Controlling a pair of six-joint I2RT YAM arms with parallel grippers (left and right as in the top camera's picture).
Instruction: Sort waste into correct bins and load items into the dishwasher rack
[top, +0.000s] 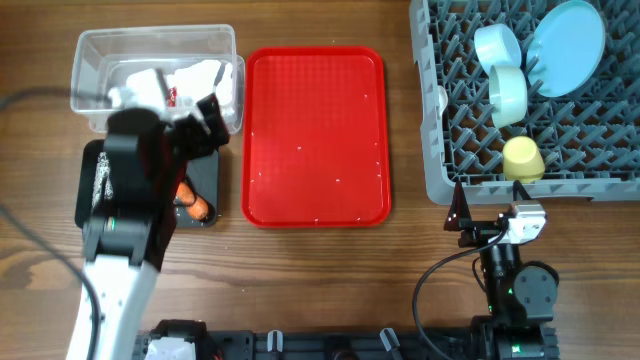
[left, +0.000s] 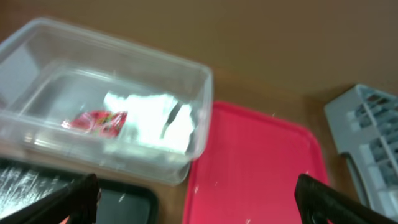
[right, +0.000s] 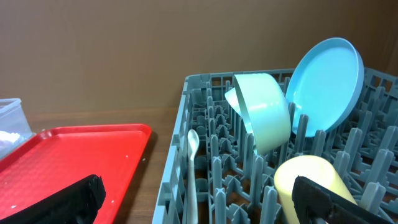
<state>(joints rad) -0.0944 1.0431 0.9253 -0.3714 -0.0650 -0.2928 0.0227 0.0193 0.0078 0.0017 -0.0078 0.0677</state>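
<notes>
Napkin (left: 149, 118), apparently wrapper (left: 96, 121) too, in tub (top: 155, 33); serving tray (top: 315, 130) between tub and rack (top: 436, 150).

left arm (top: 120, 240) is stretched well out from its base at the near-left. The white lower link angles up into a chunky black wrist (top: 150, 160), reaching away from the base. The left gripper (left: 196, 190) is wide open, fingers (left: 74, 199) way out at the bottom corners of its wrist view (bit blurry tbh), nothing pinched between them. The right arm (top: 515, 285) is folded up compact right over its own base, barely extended at all. The right gripper (right: 198, 190) is also spread wide and empty, aimed roughly level and forward, away from the base.
</notes>
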